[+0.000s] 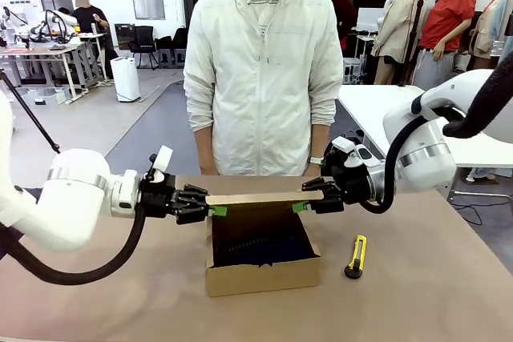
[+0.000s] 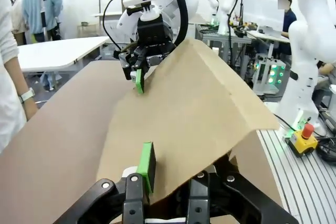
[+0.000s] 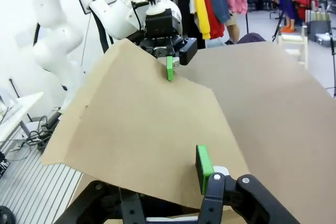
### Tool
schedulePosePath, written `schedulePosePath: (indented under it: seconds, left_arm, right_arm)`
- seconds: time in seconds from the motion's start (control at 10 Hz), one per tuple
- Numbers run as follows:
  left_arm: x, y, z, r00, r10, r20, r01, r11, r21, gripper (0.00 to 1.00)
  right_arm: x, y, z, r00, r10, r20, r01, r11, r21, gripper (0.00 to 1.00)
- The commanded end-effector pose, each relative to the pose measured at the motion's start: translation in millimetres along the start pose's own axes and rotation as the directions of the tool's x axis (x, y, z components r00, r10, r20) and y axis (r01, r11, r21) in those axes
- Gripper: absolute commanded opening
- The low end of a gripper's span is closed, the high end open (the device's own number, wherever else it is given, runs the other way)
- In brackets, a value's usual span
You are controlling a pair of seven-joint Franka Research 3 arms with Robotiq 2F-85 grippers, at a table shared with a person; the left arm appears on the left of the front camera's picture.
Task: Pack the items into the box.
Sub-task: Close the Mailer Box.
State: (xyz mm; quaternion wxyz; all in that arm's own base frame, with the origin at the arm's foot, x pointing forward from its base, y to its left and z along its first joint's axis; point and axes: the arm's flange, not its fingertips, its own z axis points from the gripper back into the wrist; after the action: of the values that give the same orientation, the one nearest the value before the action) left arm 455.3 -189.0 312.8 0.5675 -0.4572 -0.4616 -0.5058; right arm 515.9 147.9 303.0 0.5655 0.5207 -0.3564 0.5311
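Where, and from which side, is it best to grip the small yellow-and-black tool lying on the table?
Probably across the middle of the slim yellow-and-black tool, from straight above with the gripper fingers on its long sides: it lies flat and narrow on the brown table, right of the tan cardboard box.

- No readable text, label, brand, number or sign turns up in any of the three views.
- The shallow tan cardboard box (image 1: 260, 271) on the table is plain, and its raised flap lid (image 2: 194, 108) is bare cardboard on the side that shows.
- The small yellow and black tool (image 1: 357, 255) lying on the table just right of the box carries no marking that can be made out.
- Background screens and equipment are too small and blurred to read.
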Motion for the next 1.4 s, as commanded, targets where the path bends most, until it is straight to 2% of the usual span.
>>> schedulePosePath:
  seconds: [0.0, 0.1, 0.3, 0.6, 0.7, 0.8, 0.9, 1.0, 1.1, 1.3]
  left_arm:
    - [-16.8, -0.5, 0.6, 1.0, 0.004, 0.012, -0.004, 1.0, 0.016, 0.9]
    - [-22.7, -3.7, 5.7, 1.0, 0.02, 0.018, -0.021, 0.999, 0.027, 1.0]
    - [-27.4, -18.0, 17.7, 1.0, 0.015, 0.003, -0.015, 0.998, 0.068, 1.0]
    - [-30.3, -62.0, 45.8, 1.0, -0.018, -0.026, 0.022, 0.988, 0.156, 1.0]
    - [-25.0, -77.0, 66.1, 0.997, -0.071, 0.034, 0.057, 0.95, 0.305, 1.0]
    - [-17.1, -82.7, 70.9, 0.97, -0.202, 0.134, 0.135, 0.909, 0.394, 1.0]
    - [-11.6, -81.6, 68.1, 0.937, -0.305, 0.168, 0.197, 0.863, 0.465, 1.0]
    - [-10.0, -78.5, 66.3, 0.929, -0.345, 0.132, 0.212, 0.791, 0.574, 1.0]
    - [-7.0, -69.6, 58.9, 0.908, -0.387, 0.161, 0.259, 0.82, 0.51, 1.0]
    - [-13.3, -40.2, 35.6, 0.957, -0.273, 0.098, 0.22, 0.903, 0.37, 1.0]
  right_arm:
    - [-8.3, 11.0, -6.2, 0.998, 0.055, -0.025, -0.056, 0.998, -0.032, 1.0]
    - [-12.0, 13.5, -1.6, 0.998, 0.057, -0.023, -0.058, 0.998, -0.034, 1.0]
    - [-24.7, 23.0, 16.3, 0.999, 0.039, -0.02, -0.04, 0.997, -0.066, 1.0]
    - [-40.5, 41.0, 61.3, 0.999, -0.003, 0.045, 0.014, 0.967, -0.256, 1.0]
    - [-34.5, 43.0, 73.5, 0.988, 0.034, 0.152, 0.014, 0.953, -0.303, 1.0]
    - [-24.7, 39.4, 71.6, 0.973, 0.075, 0.218, -0.003, 0.949, -0.314, 1.0]
    - [-15.1, 30.9, 63.8, 0.954, 0.103, 0.282, -0.005, 0.944, -0.33, 1.0]
    - [-6.0, 23.4, 52.7, 0.946, 0.116, 0.303, -0.02, 0.953, -0.303, 1.0]
    - [4.0, 14.9, 37.9, 0.95, 0.119, 0.289, -0.045, 0.966, -0.253, 1.0]
    - [10.7, 0.2, 8.6, 0.975, 0.113, 0.19, -0.076, 0.978, -0.193, 1.0]
